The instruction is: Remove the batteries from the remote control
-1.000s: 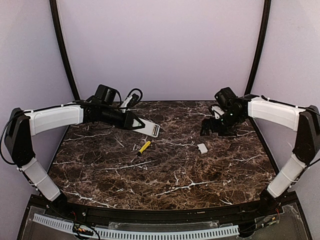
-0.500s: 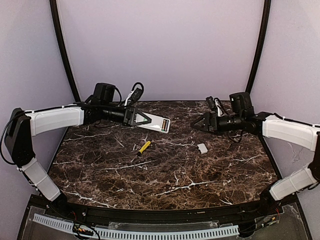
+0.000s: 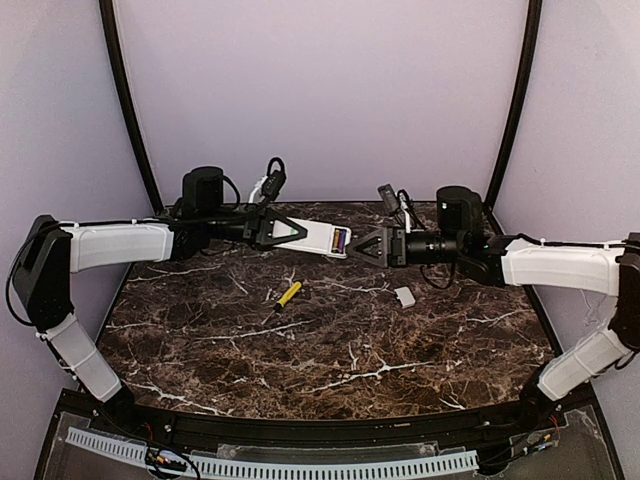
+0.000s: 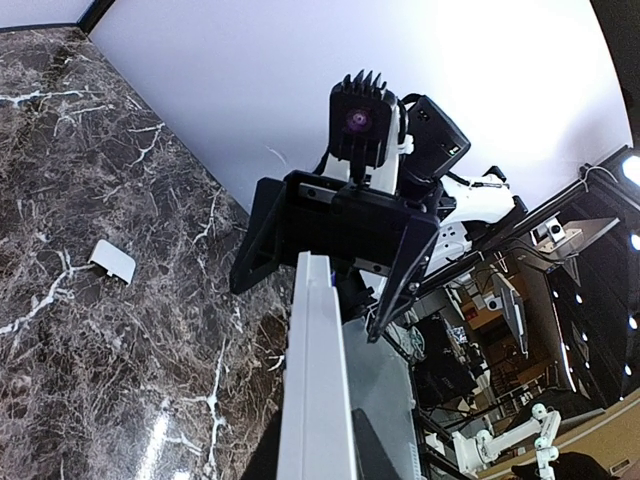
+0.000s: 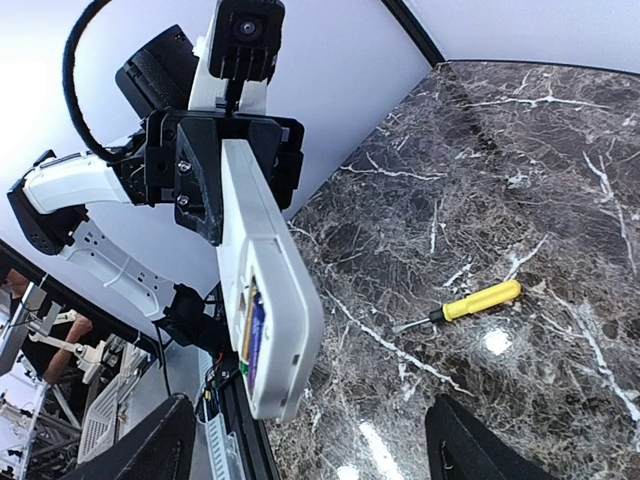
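Note:
My left gripper is shut on the remote control, a slim white bar held level above the back of the table with its free end pointing right. In that end's uncovered compartment the batteries show as orange and purple cylinders. In the right wrist view the remote control hangs at an angle from the left gripper, with the batteries near its lower end. My right gripper faces that end, open, its fingertips just reaching round the tip without touching. The left wrist view shows the remote control edge-on and the right gripper beyond it.
A yellow-handled screwdriver lies on the dark marble table left of centre. A small white cover lies to the right, under the right arm. Black frame poles stand at the two back corners.
The left arm has carried the remote up and to the right. The right arm has swung left from the back right corner to face its end. The right jaws have narrowed a little.

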Robot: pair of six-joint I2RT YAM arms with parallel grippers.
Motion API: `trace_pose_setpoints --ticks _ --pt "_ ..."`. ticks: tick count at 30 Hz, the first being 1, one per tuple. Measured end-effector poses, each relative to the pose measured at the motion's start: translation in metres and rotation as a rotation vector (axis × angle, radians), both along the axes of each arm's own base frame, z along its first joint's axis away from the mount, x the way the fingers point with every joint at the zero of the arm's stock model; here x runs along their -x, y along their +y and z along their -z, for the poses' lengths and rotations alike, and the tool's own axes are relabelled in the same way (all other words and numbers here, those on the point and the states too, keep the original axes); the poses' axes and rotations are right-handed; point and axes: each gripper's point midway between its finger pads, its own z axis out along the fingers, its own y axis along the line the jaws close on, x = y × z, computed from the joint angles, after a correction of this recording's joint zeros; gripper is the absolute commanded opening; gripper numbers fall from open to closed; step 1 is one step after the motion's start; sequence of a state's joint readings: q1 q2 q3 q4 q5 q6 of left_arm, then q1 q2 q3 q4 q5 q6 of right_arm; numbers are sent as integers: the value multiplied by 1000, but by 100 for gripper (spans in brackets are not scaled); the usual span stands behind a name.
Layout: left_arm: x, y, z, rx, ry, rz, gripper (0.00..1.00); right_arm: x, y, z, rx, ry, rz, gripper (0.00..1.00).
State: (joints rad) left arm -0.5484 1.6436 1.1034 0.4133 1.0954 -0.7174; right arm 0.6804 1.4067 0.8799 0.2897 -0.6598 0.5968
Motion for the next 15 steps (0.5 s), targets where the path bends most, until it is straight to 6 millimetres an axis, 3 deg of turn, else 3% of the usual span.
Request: trace_pose_setpoints --ticks 15 --pt "2 0 -6 21 -4 12 0 1 29 -16 -69 -37 -64 37"
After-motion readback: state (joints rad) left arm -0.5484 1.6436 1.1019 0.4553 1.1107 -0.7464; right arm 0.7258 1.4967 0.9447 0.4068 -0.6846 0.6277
